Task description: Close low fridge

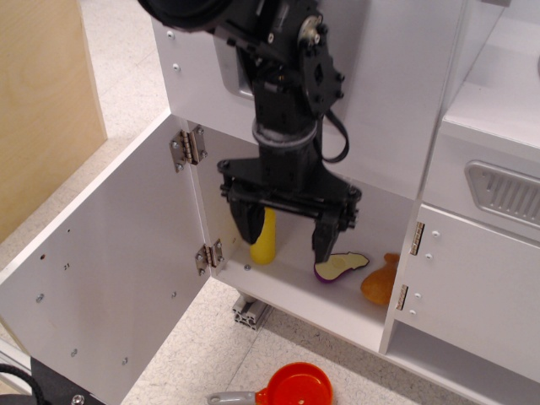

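Note:
The low fridge (pixel 337 316) is a white compartment at the bottom of the toy kitchen. Its large flat white door (pixel 110 270) stands wide open, swung out to the left on two silver hinges (pixel 187 145). I see the door's inner face; its handle is hidden. My black gripper (pixel 285 234) hangs open and empty in front of the fridge opening, fingers pointing down, to the right of the door. Inside on the fridge floor are a yellow bottle-like toy (pixel 265 240), a sliced purple eggplant toy (pixel 340 266) and an orange toy (pixel 381 282).
A white panel with a grey recessed dispenser (pixel 232 72) sits above the fridge, behind the arm. A smaller white door (pixel 472 287) under a grey vent (pixel 506 192) is at the right. A red pan (pixel 291 388) lies on the floor in front. A wooden panel (pixel 42 101) stands at the left.

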Motion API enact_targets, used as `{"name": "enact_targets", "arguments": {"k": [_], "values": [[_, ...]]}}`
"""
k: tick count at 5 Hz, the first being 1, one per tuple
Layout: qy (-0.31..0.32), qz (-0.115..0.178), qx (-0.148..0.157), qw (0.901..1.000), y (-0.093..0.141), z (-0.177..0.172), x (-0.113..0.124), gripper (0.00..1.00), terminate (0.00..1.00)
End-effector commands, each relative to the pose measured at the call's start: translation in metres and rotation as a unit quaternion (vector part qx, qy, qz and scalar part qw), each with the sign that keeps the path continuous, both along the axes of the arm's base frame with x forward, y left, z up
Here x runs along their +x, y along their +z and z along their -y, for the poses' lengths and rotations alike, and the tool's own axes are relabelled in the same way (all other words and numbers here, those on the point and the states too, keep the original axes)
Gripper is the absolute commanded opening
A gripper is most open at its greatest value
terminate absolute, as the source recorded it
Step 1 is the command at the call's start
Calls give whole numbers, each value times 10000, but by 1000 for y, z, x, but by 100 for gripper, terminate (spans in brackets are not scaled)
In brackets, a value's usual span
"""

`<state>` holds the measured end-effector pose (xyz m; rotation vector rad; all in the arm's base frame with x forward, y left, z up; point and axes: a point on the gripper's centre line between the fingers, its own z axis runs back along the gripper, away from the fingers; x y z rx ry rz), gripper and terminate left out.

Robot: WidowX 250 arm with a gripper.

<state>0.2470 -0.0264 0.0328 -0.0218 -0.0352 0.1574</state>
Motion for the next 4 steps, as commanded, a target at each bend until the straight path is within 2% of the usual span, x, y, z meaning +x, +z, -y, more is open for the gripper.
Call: {"name": "enact_targets", "arguments": {"k": [1, 2, 3, 4], "values": [[-120, 506, 366, 9980, 31, -69, -13, 100, 0], [-350, 806, 451, 9951, 50, -113, -23, 100, 0], [-448, 914, 635, 9928, 58, -152, -25, 100, 0], [-492, 925, 666, 9923, 57, -178, -27, 100, 0]]}}
